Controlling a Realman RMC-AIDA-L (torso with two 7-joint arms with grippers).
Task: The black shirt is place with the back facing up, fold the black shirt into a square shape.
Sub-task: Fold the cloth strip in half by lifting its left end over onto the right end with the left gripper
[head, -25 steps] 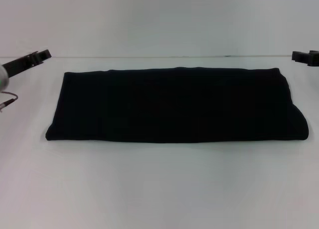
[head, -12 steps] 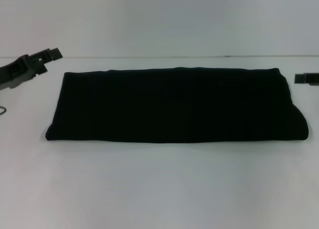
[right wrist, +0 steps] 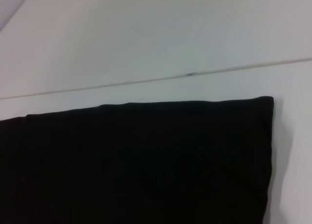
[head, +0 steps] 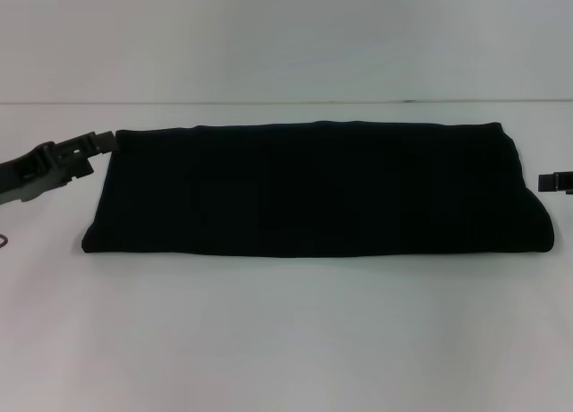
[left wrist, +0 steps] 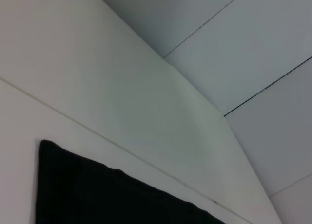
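Observation:
The black shirt (head: 313,188) lies folded into a long flat band across the middle of the white table (head: 286,340). My left gripper (head: 100,143) reaches in from the left, its tip right at the shirt's far left corner. Only the tip of my right gripper (head: 548,181) shows at the right edge of the head view, a short way off the shirt's right end. A corner of the shirt (left wrist: 97,195) fills the left wrist view's lower part, and its far right corner (right wrist: 146,160) fills the right wrist view.
A pale wall (head: 286,36) rises behind the table's far edge. Bare white tabletop stretches in front of the shirt and on both sides of it.
Both arms have come nearer to me. The left gripper moved from above the table's far left to the shirt's far left corner; the right tip moved beside the shirt's right end.

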